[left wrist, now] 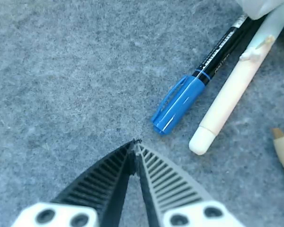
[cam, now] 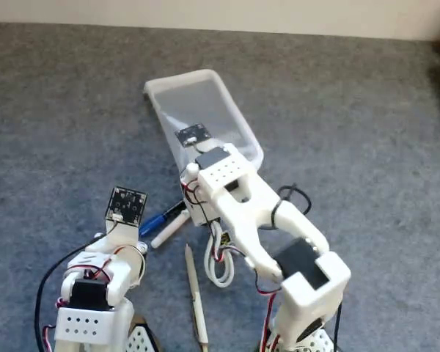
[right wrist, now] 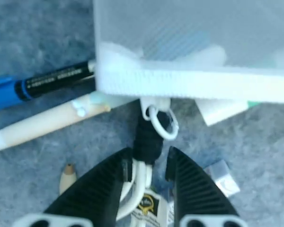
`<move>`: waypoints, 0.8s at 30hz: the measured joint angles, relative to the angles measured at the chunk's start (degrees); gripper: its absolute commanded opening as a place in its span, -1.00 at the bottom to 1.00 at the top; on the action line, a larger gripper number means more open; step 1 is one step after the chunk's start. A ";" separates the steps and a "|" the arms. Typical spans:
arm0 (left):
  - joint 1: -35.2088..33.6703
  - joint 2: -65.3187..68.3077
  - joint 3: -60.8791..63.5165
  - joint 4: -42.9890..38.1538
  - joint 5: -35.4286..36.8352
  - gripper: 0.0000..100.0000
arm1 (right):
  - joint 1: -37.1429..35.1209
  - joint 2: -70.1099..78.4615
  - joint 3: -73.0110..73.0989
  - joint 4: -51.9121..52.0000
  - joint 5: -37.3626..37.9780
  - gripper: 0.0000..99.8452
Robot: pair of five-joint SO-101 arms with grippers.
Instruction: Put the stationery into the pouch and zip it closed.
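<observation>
High view shows us the clear pouch point(cam: 198, 110) lying on grey carpet point(cam: 367, 110), with the right arm point(cam: 242, 198) over its near end. Left wrist view: our left claw point(left wrist: 135, 143) is closed on nothing, just beside a blue-capped pen point(left wrist: 180, 101) and a cream pen point(left wrist: 227, 94). Right wrist view: our right claw point(right wrist: 149, 151) stands open, close to the pouch's zip ring point(right wrist: 161, 124).

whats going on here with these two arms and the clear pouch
The job is packing stationery into a translucent pouch; nothing is held yet. The left gripper is shut, its tips by a blue-capped marker and a cream stick on the carpet. The right gripper is open at the pouch's zipper pull. A pencil lies nearby.
</observation>
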 measured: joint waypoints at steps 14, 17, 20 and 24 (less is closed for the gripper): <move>0.00 0.00 0.00 0.00 0.00 -0.99 | 0.09 7.12 -4.48 0.00 0.00 -0.98; 0.00 0.00 0.00 0.00 0.00 -0.99 | 0.09 7.12 -4.48 0.00 0.00 -0.99; 0.00 0.00 0.00 0.00 0.00 -0.99 | 0.09 4.22 -4.40 0.00 1.41 -0.99; 0.00 0.00 0.00 0.18 0.00 -0.99 | 0.09 -5.98 -0.18 0.00 4.04 -0.99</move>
